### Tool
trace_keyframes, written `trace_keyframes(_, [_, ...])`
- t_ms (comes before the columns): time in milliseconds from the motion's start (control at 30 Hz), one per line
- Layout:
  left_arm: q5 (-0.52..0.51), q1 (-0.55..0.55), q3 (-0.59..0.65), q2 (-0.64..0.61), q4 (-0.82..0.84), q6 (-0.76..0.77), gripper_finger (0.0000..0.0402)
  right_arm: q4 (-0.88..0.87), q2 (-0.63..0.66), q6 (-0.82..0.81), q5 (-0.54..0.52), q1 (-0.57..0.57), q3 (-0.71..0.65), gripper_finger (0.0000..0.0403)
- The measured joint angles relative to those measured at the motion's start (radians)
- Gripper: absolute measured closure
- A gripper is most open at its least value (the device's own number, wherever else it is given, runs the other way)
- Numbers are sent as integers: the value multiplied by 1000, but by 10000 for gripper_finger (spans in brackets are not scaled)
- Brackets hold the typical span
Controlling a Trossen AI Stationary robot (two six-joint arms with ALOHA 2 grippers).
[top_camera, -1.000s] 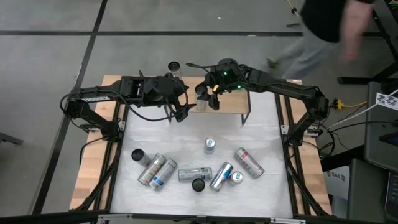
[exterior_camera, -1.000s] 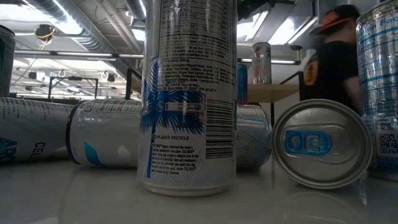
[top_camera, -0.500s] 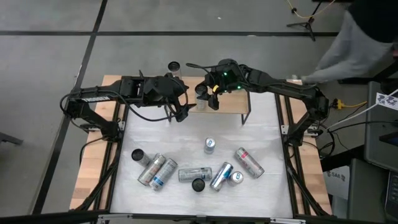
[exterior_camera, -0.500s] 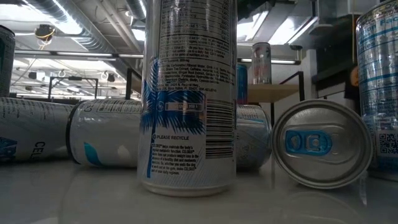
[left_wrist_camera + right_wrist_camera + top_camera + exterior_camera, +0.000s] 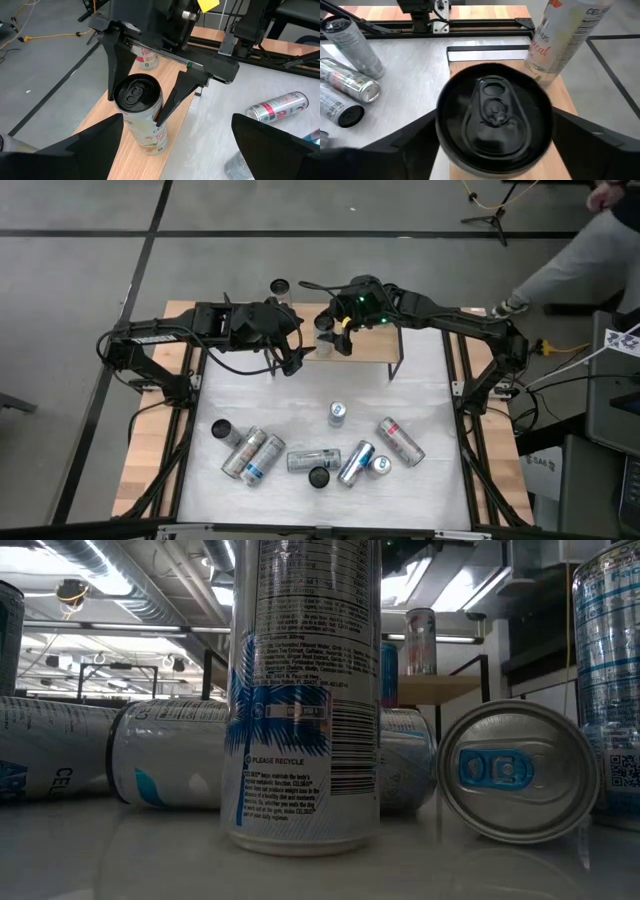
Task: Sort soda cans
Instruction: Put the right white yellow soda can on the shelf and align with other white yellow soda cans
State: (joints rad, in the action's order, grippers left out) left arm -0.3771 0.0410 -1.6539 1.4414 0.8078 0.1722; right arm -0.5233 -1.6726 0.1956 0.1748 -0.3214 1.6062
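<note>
- Soda cans (image 5: 300, 460) lie mostly in a loose cluster toward the near edge of the bench (image 5: 430, 380): several on their sides, a few upright, one lying can with red marks (image 5: 401, 441) at the right end of the cluster.
- One small can stands alone (image 5: 337, 413) near the bench's middle, apart from the cluster.
- Dark-topped can (image 5: 141, 114) stands upright on a wooden shelf (image 5: 370, 345) at the far edge of the bench; the left wrist view shows it between the right pincer's fingers (image 5: 112, 62).
- Right pincer (image 5: 335, 335) hangs directly over this can, fingers spread to either side of it, not clamped; whether they touch the can wall, cannot tell.
- Another pale-labelled can (image 5: 565, 37) stands upright just beside it on the same shelf.
- This second can, also dark-topped, stands at the shelf's far left corner.
- Left pincer (image 5: 292, 362) waits near the far edge, over the left part of the shelf, fingers wide apart, holding nothing.
- A person's trouser leg shows beyond the bench's far right corner.
</note>
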Motion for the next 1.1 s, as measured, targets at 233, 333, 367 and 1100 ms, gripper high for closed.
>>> trace_keyframes(233, [-3, 0, 0, 0, 0, 0, 36, 3, 0, -1, -34, 0, 0, 27])
trace_keyframes(333, [-8, 0, 0, 0, -2, 0, 36, 4, 0, -2, -34, 0, 0, 29])
trace_keyframes(367, [-8, 0, 0, 0, -8, -1, 36, 4, 0, -2, -34, 0, 0, 29])
trace_keyframes(1100, [0, 45, 0, 0, -154, -157, 36, -93, 142, -3, -79, 0, 2, 27])
